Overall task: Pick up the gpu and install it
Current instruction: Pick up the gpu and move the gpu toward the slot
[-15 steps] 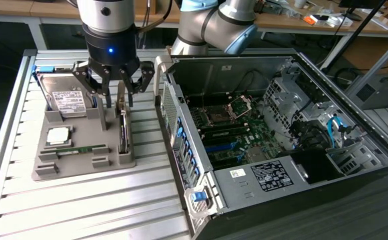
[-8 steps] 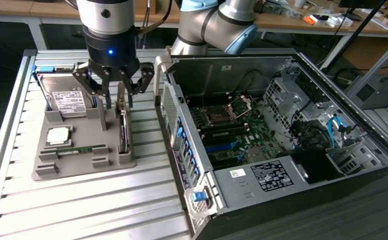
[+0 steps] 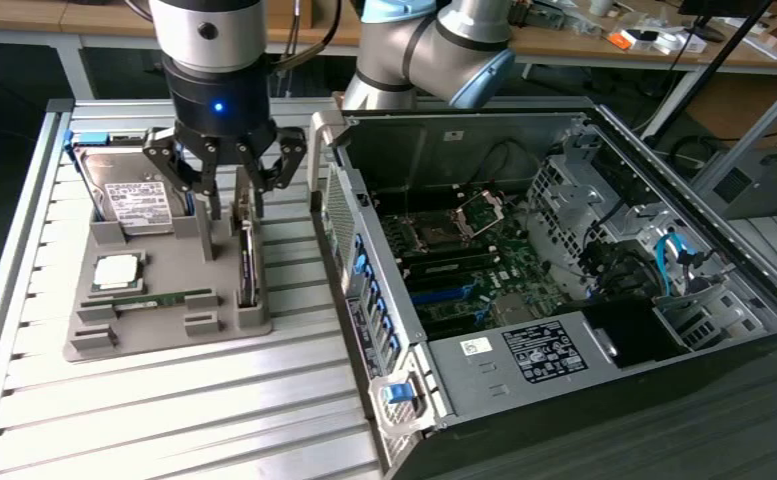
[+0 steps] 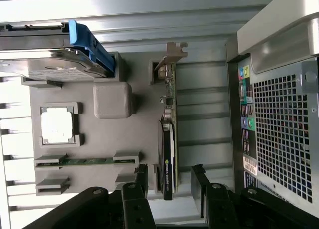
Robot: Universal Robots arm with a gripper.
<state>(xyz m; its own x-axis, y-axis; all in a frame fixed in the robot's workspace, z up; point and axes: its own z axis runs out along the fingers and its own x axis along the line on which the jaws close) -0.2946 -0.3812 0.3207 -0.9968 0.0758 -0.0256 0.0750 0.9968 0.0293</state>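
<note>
GPU [image 3: 245, 258] stands on edge in the gray parts tray [image 3: 161, 335], on the side nearest the open computer case [image 3: 562, 250]. I see my hand [image 3: 235, 195] over it, spread wide, fingers [image 4: 141, 173] straddling the card with a gap on each side. Hard drive [image 3: 128, 195], CPU [image 3: 117, 270] and RAM stick [image 3: 161, 300] share the tray on the slatted counter [image 3: 161, 420].

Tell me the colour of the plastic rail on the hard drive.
Blue. The rail on the hard drive shows best in the wrist view.
</note>
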